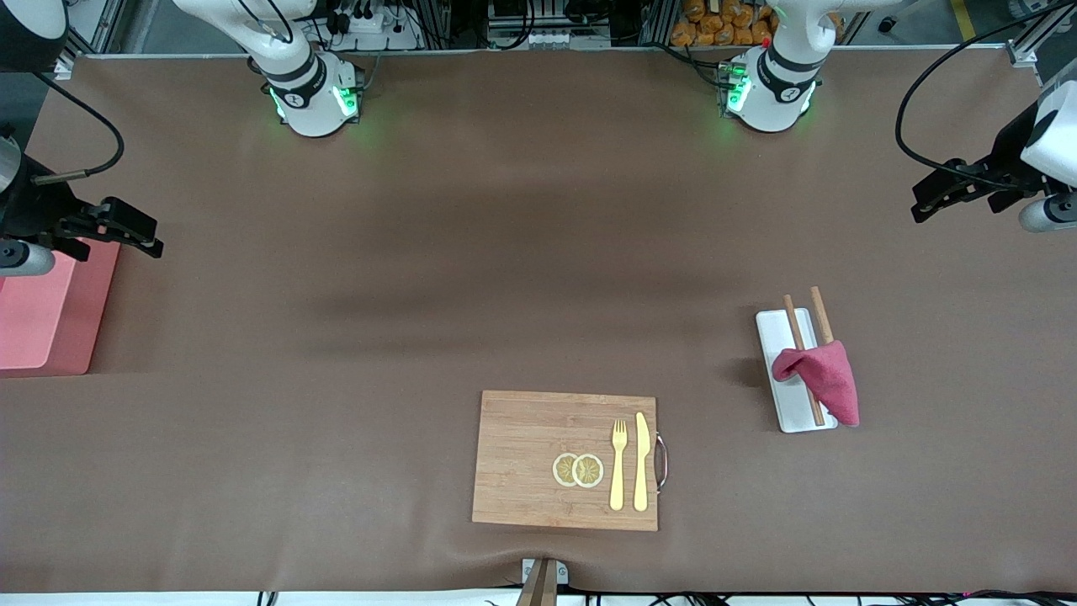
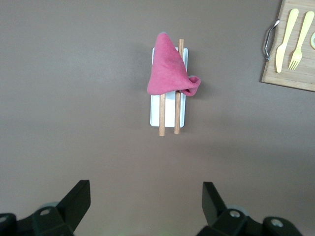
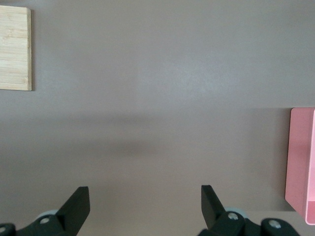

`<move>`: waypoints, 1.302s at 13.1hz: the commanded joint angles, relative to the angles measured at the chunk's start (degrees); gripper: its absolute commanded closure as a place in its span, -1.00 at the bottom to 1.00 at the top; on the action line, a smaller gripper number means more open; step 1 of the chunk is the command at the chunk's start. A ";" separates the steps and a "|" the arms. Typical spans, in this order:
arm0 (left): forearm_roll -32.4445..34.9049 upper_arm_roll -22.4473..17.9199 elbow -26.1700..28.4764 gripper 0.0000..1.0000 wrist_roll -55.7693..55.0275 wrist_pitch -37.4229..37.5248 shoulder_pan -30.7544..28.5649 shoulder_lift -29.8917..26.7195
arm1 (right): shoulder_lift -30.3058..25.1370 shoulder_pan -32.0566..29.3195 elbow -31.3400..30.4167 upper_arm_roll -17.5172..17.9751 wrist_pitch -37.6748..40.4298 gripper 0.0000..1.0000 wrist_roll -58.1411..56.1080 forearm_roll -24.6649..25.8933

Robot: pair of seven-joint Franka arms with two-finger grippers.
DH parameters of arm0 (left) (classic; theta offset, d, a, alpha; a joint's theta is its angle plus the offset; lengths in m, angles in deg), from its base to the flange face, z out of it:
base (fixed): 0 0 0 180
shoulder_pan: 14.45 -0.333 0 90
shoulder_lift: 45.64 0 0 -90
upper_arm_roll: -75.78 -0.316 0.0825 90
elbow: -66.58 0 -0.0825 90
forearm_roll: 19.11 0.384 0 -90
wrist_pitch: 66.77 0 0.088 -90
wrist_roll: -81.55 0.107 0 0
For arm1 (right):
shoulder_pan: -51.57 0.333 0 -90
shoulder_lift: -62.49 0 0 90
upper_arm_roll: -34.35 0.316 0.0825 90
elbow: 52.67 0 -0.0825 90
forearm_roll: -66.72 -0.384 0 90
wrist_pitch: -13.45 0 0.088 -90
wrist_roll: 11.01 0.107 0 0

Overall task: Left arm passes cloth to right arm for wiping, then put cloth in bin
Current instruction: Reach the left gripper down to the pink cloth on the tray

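The deep pink-red cloth [image 1: 820, 377] lies draped over two wooden chopsticks [image 1: 799, 328] on a flat white tray [image 1: 778, 332], toward the left arm's end of the table. It also shows in the left wrist view [image 2: 170, 69]. My left gripper [image 1: 938, 198] is open and empty, up in the air over the bare table at that end; its fingers [image 2: 78, 196] are wide apart. The salmon-pink bin [image 1: 42, 324] stands at the right arm's end; its wall shows in the right wrist view [image 3: 300, 167]. My right gripper [image 1: 135, 231] is open and empty over the table beside the bin.
A wooden cutting board [image 1: 530, 454] with a metal handle lies near the front edge. On it are two lemon slices [image 1: 578, 470], a gold fork [image 1: 618, 463] and a gold knife [image 1: 641, 461]. The brown table mat [image 1: 505, 278] covers the table.
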 commanded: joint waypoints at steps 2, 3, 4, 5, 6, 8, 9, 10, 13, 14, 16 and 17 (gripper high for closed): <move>1.03 -0.37 -0.45 -1.00 -0.59 1.69 0.28 -0.62 | 0.39 -1.24 1.06 0.90 0.66 -1.00 0.15 0.46; 0.95 -0.37 -0.63 -1.00 -0.59 2.03 0.02 -0.36 | 0.39 -1.24 1.06 0.90 0.66 -1.00 0.06 0.55; 1.03 -0.37 -1.85 -1.00 -0.59 3.00 0.10 0.69 | 0.39 -1.24 1.15 0.90 0.66 -1.00 0.15 0.55; 1.38 -0.37 -3.95 -1.00 -0.59 5.01 0.19 1.83 | 0.39 -1.06 1.15 0.90 0.66 -1.00 0.15 0.55; 1.47 -0.37 -5.80 -1.00 -0.59 6.33 0.28 3.23 | 0.39 -0.98 1.15 0.90 0.66 -1.00 0.15 0.55; 1.47 -0.28 -6.52 -1.00 -0.42 6.61 0.28 4.13 | 0.39 -1.15 1.24 0.90 0.66 -1.00 0.15 0.64; 1.47 -0.28 -6.52 -1.00 0.10 6.61 0.28 4.82 | 0.39 -1.15 1.24 0.90 0.66 -1.00 0.23 0.55; 1.47 -0.28 -6.52 -1.00 0.20 6.61 0.28 5.70 | 0.39 -1.15 1.07 0.90 0.66 -1.00 0.24 0.55; 1.30 -0.28 -6.43 -1.00 -1.21 5.21 0.72 10.00 | 0.39 -1.15 0.89 0.90 0.75 -1.00 0.67 0.55; 1.21 -0.28 -6.43 -1.00 -1.21 2.94 0.28 11.84 | 0.39 -1.24 0.63 0.90 0.75 -1.00 0.67 0.55; 1.04 -0.37 -6.08 -1.00 -1.64 -1.64 -0.07 15.09 | 0.48 -1.50 0.62 0.90 0.75 -1.00 0.32 0.55; 0.95 -0.37 -6.08 -1.00 -3.39 -3.22 0.02 16.94 | 0.48 -1.59 0.62 0.90 0.75 -1.00 0.32 0.55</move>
